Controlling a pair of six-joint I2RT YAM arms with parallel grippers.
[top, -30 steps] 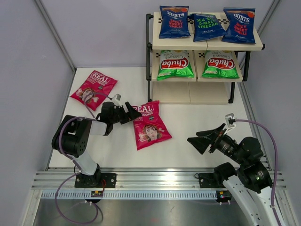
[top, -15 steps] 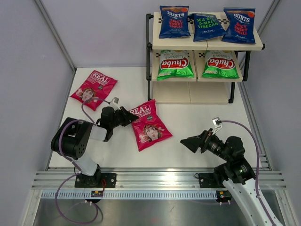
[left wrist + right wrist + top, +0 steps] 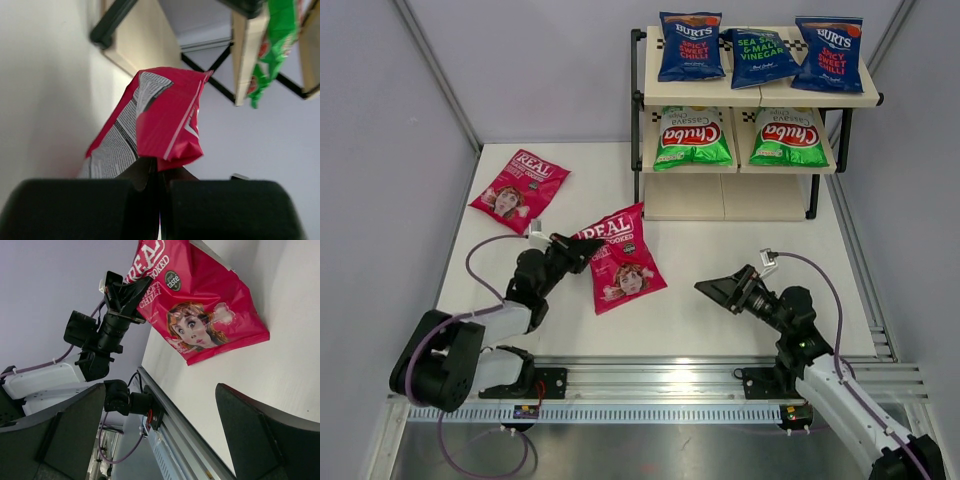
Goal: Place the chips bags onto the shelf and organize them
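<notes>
REAL bag point(image 3: 624, 266) edge in left pincer point(image 3: 586, 246)

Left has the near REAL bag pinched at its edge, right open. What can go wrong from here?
1. The left gripper holds the near REAL bag only by its left edge, so the bag may slip or swing when lifted.
2. Dangling, it could catch on the shelf frame or boards on the way in.
3. The open right gripper sits close by; the two could collide.
</notes>
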